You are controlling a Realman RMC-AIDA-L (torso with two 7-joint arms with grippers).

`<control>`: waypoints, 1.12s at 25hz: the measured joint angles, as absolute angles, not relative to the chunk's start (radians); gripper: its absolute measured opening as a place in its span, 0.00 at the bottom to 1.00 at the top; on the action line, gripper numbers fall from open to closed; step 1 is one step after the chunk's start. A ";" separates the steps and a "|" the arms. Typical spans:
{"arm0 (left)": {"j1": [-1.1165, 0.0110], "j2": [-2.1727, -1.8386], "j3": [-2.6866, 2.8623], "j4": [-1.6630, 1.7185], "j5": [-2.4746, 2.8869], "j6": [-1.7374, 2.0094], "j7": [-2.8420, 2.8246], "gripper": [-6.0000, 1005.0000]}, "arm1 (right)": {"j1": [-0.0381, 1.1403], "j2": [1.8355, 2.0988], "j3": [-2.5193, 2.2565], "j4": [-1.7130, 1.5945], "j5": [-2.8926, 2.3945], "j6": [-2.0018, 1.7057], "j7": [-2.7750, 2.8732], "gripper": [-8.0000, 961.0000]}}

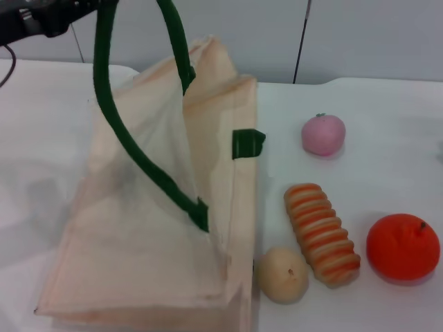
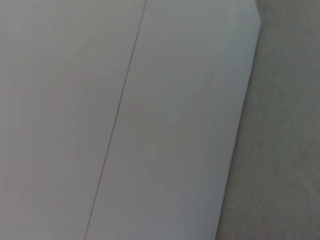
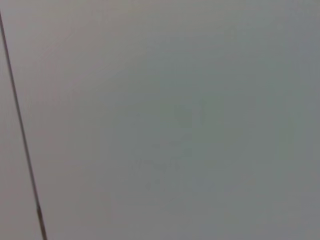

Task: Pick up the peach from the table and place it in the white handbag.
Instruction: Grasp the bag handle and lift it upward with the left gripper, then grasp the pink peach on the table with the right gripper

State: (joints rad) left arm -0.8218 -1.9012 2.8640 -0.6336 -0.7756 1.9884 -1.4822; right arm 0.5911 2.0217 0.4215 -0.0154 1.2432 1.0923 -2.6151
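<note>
The left hand (image 1: 83,7) sits at the top corner of the head view, lifting one dark green handle (image 1: 121,131) of the white handbag (image 1: 152,228); whether it is clenched cannot be told. The bag hangs partly raised below it over the white surface (image 1: 387,138). The peach (image 1: 323,134) lies well off to the hand's right, beyond the bag. The right hand is out of sight.
</note>
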 joint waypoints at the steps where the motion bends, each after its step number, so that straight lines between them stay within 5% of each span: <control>1: -0.822 -1.901 2.864 -0.639 -0.776 1.993 -1.486 0.13 | 0.593 2.021 0.418 -0.015 1.239 1.093 -2.604 0.90; 28: -0.839 -1.901 2.864 -0.636 -0.754 1.930 -1.514 0.13 | 0.879 2.017 0.197 -0.120 0.685 0.979 -2.196 0.89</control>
State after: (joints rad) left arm -0.8395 -1.9009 2.8639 -0.6357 -0.7536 1.9297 -1.5144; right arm 0.8795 2.0171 0.1968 -0.1195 0.6853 0.9789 -2.1960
